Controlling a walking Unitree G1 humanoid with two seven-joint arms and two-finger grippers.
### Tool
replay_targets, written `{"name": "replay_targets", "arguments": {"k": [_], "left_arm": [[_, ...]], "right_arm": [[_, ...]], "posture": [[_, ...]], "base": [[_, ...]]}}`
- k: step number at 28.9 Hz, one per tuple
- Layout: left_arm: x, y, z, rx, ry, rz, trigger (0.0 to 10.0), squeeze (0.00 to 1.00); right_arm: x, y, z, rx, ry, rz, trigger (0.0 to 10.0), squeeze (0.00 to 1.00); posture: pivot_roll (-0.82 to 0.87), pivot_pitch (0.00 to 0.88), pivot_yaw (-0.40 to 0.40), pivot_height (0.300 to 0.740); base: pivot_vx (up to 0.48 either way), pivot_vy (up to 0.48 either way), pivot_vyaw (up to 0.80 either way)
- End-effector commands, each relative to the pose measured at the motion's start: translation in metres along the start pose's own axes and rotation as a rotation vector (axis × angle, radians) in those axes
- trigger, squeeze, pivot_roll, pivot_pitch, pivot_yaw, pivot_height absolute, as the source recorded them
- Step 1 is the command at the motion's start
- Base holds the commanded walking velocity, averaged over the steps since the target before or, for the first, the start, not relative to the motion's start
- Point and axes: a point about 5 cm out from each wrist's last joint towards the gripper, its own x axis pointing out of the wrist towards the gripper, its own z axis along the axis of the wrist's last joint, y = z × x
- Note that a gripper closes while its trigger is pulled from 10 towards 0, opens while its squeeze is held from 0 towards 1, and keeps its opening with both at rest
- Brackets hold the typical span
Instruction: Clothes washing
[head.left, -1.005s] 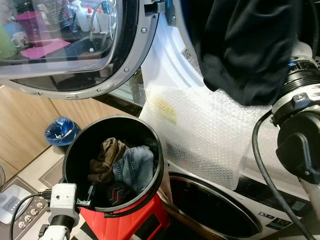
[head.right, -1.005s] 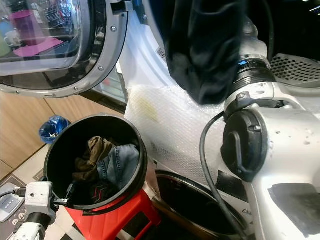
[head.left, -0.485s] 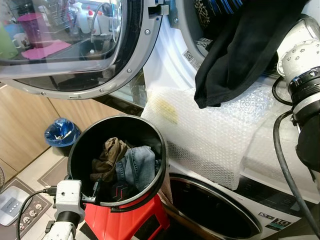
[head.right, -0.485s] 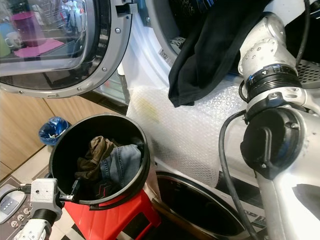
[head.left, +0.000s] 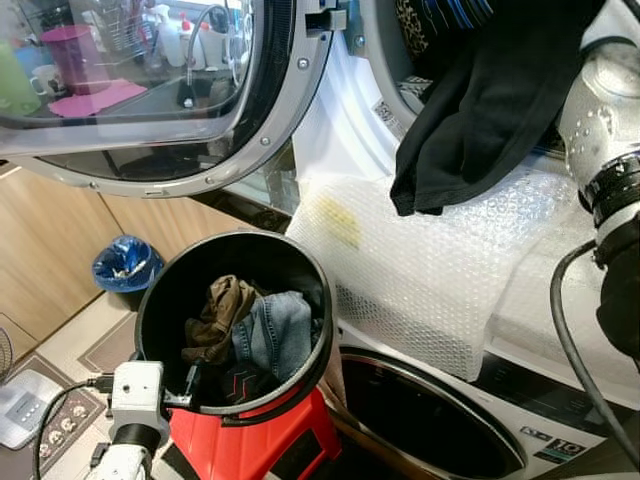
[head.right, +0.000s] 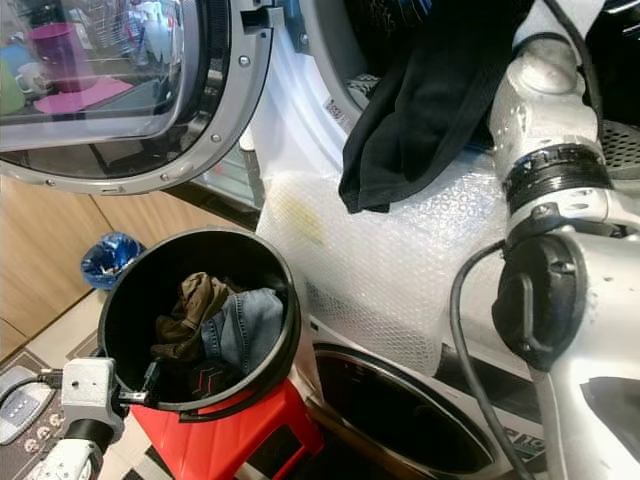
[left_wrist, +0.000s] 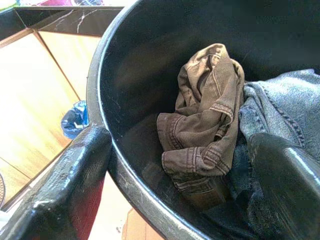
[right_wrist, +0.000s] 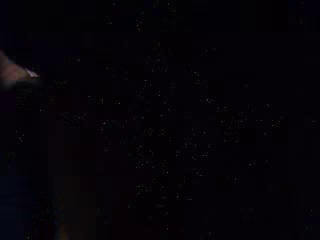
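The right arm reaches up into the open drum of the white front-loading washing machine (head.left: 340, 120), and a black cloth garment (head.left: 480, 110) hangs from the drum mouth down over the bubble-wrap sheet (head.left: 420, 270) below it. The right claw is hidden behind the cloth and its wrist view is dark, so I cannot tell whether it grips the garment.

The left claw (left_wrist: 180, 175) sits at the rim of the round black plastic laundry bucket (head.left: 160, 300), its two fingers (left_wrist: 65, 185) spread apart, one outside the wall and one inside, holding nothing.

Just ahead of it in the bucket lie a crumpled olive-brown garment (left_wrist: 200, 120) and blue denim jeans (left_wrist: 275, 115), the brown one nearer and slightly toward the outer wall. The left arm is the nearer one for the next pick, I judge; the drum lies up and to the right of the bucket.
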Motion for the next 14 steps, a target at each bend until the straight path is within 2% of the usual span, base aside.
{"name": "replay_targets", "arguments": {"k": [1, 6, 8, 11, 14], "left_arm": [[-0.022, -0.018, -0.044, 0.005, 0.241, -0.094, 10.0, 0.0], [-0.024, -0.013, -0.043, 0.006, 0.236, -0.072, 10.0, 0.0], [-0.024, -0.011, -0.043, 0.007, 0.232, -0.064, 10.0, 0.0], [-0.025, -0.01, -0.042, 0.007, 0.231, -0.059, 10.0, 0.0], [-0.025, -0.012, -0.043, 0.005, 0.24, -0.077, 10.0, 0.0]], "right_arm": [[0.006, -0.03, 0.004, 0.016, -0.019, -0.144, 10.0, 0.0], [0.009, -0.057, 0.011, 0.008, -0.059, -0.3, 10.0, 0.0], [0.009, -0.062, 0.012, -0.005, -0.066, -0.326, 10.0, 0.0], [0.009, -0.062, 0.011, -0.013, -0.066, -0.314, 10.0, 0.0], [0.009, -0.048, 0.003, -0.021, -0.033, -0.201, 10.0, 0.0]], "posture": [[0.19, 0.146, -0.017, 0.74], [0.2, 0.153, -0.013, 0.74], [0.19, 0.157, -0.011, 0.74], [0.19, 0.157, -0.011, 0.74], [0.18, 0.159, -0.004, 0.74]], "base": [[0.0, 0.0, 0.0], [0.0, 0.0, 0.0], [0.0, 0.0, 0.0], [0.0, 0.0, 0.0], [0.0, 0.0, 0.0]]}}
